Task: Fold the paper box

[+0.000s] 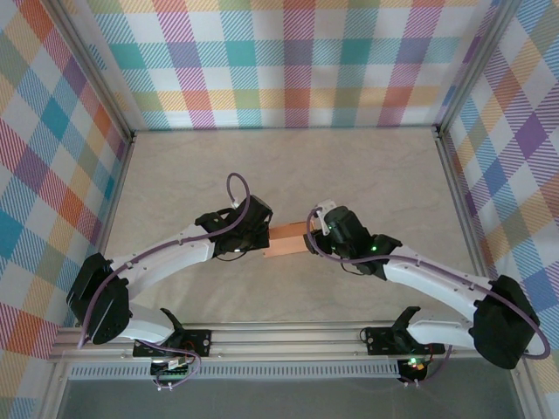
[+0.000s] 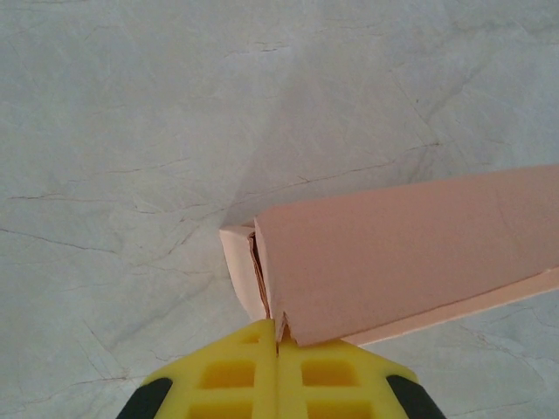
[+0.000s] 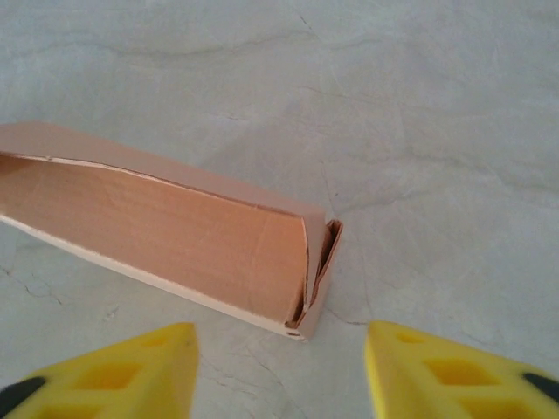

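The left claw (image 2: pixel 278 339) was clamped fully shut, and a corner of the paper box (image 2: pixel 410 253) looked to be pinched right in the seam between its fingers. From the left claw the box ran away as a long, shallow salmon trough, partly folded, apparently held up above the pale surface (image 2: pixel 131 131) beneath. At the box end farthest from the left claw, the right claw (image 3: pixel 279 330) was spread open, its yellow fingers (image 3: pixel 148 362) parted just short of that end, nothing touched.

Handling-wise, thin card like this was judged super light and a bit floppy. It would be easily creased or crushed, and the tucked end flap looked ready to spring loose. A hard squeeze on the long walls would probably have dented them. The short end wall, near the folded corner where the layers were doubled up, was reckoned the safest spot to be grabbed, with gentle pressure.
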You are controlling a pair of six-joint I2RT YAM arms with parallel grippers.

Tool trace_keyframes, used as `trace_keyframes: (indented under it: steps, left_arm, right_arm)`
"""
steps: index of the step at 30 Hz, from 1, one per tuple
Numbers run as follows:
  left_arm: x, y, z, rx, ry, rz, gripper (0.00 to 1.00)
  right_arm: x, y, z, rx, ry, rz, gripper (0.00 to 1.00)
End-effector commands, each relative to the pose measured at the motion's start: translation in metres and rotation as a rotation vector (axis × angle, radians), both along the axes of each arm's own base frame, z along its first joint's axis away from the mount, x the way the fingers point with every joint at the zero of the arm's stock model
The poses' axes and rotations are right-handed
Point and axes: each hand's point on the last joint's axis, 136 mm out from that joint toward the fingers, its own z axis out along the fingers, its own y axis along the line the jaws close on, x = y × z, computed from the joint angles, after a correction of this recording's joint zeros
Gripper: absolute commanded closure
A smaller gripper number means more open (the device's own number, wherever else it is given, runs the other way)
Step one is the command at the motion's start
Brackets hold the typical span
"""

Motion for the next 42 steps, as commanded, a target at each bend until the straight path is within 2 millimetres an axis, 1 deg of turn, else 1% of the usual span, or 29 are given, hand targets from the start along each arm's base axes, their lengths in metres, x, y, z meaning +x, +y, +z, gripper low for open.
trace_keyframes:
  steps: [1, 4, 6, 7, 8, 9, 10, 12, 13, 14, 17, 21, 22, 26, 29, 33, 38, 42]
  left_arm:
    - [-0.013, 0.012, -0.02, 0.081, 0.054, -0.017, 1.0]
    - [-0.013, 0.01, -0.019, 0.08, 0.049, -0.026, 1.0]
    - [-0.013, 0.009, -0.019, 0.082, 0.049, -0.035, 1.0]
    - [-0.013, 0.008, -0.019, 0.083, 0.048, -0.037, 1.0]
    - [-0.013, 0.008, -0.018, 0.083, 0.046, -0.039, 1.0]
    - [-0.013, 0.007, -0.018, 0.084, 0.046, -0.043, 1.0]
    - [-0.012, 0.007, -0.018, 0.085, 0.045, -0.045, 1.0]
    - [-0.012, 0.005, -0.019, 0.085, 0.048, -0.051, 1.0]
    - [-0.012, 0.004, -0.019, 0.085, 0.048, -0.056, 1.0]
    - [-0.012, 0.003, -0.019, 0.085, 0.048, -0.058, 1.0]
    - [-0.013, 0.001, -0.018, 0.085, 0.045, -0.067, 1.0]
    - [-0.014, 0.001, -0.02, 0.093, 0.048, -0.069, 1.0]
    - [-0.014, 0.001, -0.02, 0.093, 0.047, -0.07, 1.0]
    - [-0.014, 0.001, -0.02, 0.094, 0.046, -0.071, 1.0]
    - [-0.014, 0.001, -0.02, 0.095, 0.047, -0.073, 1.0]
    - [-0.015, 0.001, -0.021, 0.095, 0.05, -0.072, 1.0]
    - [-0.014, 0.0, -0.021, 0.092, 0.046, -0.076, 1.0]
    - [-0.015, 0.0, -0.021, 0.09, 0.049, -0.08, 1.0]
  right_arm:
    - [-0.002, 0.0, 0.02, 0.065, -0.031, -0.012, 0.34]
    - [0.005, -0.005, 0.033, 0.118, -0.02, -0.093, 0.22]
    - [0.011, -0.01, 0.036, 0.16, 0.052, -0.181, 0.17]
    - [0.014, -0.014, 0.036, 0.185, 0.104, -0.239, 0.17]
    - [0.018, -0.015, 0.038, 0.231, 0.159, -0.281, 0.17]
    - [0.02, -0.014, 0.035, 0.268, 0.218, -0.311, 0.17]
    - [0.022, -0.013, 0.032, 0.314, 0.286, -0.343, 0.18]
    - [0.027, -0.009, 0.028, 0.382, 0.393, -0.392, 0.25]
    - [0.029, -0.008, 0.025, 0.396, 0.431, -0.412, 0.29]
    - [0.032, -0.007, 0.022, 0.4, 0.453, -0.426, 0.35]
    - [0.033, -0.003, 0.015, 0.397, 0.502, -0.431, 0.43]
    - [0.029, 0.005, 0.005, 0.394, 0.574, -0.396, 0.49]
    - [0.027, 0.005, 0.003, 0.384, 0.591, -0.394, 0.53]
    - [0.023, 0.004, -0.004, 0.36, 0.618, -0.399, 0.67]
    - [0.021, 0.001, -0.008, 0.345, 0.622, -0.406, 0.74]
    - [0.018, 0.002, -0.012, 0.346, 0.644, -0.404, 0.77]
    - [0.018, 0.015, -0.006, 0.394, 0.675, -0.365, 0.72]
    - [0.018, 0.015, -0.013, 0.377, 0.695, -0.368, 0.71]
